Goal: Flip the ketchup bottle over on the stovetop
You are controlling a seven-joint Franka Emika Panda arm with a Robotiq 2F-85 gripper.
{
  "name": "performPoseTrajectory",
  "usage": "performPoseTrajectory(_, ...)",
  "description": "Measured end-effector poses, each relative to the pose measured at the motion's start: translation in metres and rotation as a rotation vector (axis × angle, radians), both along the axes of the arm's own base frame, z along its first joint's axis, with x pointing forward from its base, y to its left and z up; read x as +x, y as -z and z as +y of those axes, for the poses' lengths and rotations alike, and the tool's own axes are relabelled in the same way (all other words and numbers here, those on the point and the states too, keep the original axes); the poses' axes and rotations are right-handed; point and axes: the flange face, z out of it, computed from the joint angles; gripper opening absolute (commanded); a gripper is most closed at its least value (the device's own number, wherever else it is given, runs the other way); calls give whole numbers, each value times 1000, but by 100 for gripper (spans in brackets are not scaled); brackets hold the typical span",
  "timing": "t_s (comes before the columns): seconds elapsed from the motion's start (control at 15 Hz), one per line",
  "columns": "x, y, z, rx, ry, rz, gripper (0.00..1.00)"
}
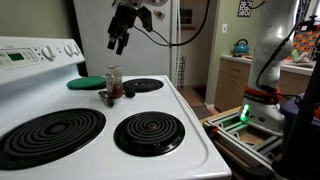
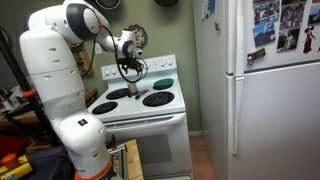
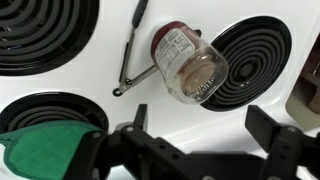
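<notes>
We judge step 1, the approach, in hand: the gripper [image 1: 118,44] hovers, jaws spread and empty, above the ketchup bottle [image 1: 113,82], seemingly upright on the stovetop [image 1: 140,104] beside the green disc [image 1: 87,82]; next we descend and clamp its body.

Glossy white stovetop [image 1: 45,97], matt black ridged metal coil burners [image 1: 149,132], clear smooth ketchup bottle [image 3: 185,65] with pale paper label [image 3: 172,45], matt green disc [image 1: 86,83], metal tongs with black grips, matt black hand [image 3: 198,115], glossy white arm shell [image 2: 45,60], smooth white refrigerator [image 2: 270,100]
</notes>
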Motion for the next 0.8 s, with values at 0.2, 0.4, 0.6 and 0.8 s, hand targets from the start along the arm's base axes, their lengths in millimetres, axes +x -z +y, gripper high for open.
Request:
performPoseTrajectory(0.2, 5, 12, 4, -43, 85, 36, 100)
performPoseTrajectory(0.4, 5, 25, 11, -75, 134, 67, 100)
performPoseTrajectory(0.6, -1, 30, 22, -79, 153, 103, 100)
performPoseTrajectory(0.8, -10, 32, 30, -96, 168, 136, 100)
